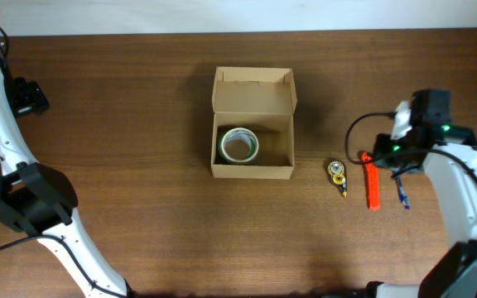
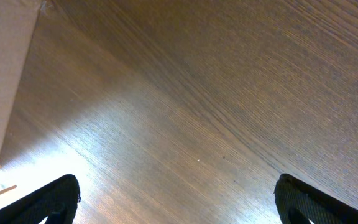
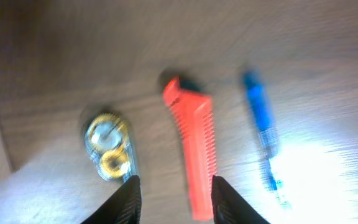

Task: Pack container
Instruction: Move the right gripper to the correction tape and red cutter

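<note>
One down: tape roll (image 1: 239, 146) in container (image 1: 252, 172), mid-table, flap up for loading. Straddling orange cutter (image 3: 193, 149) with right gripper (image 3: 174, 193), jaws spread, likely next pick. Left gripper (image 2: 178, 199) spread too, parked clear.

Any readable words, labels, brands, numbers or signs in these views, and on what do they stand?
No text is readable.
cardboard box: plain, no print shows.
tape roll, yellow dispenser, orange cutter, blue pen: any markings are too small or blurred to read.
</note>
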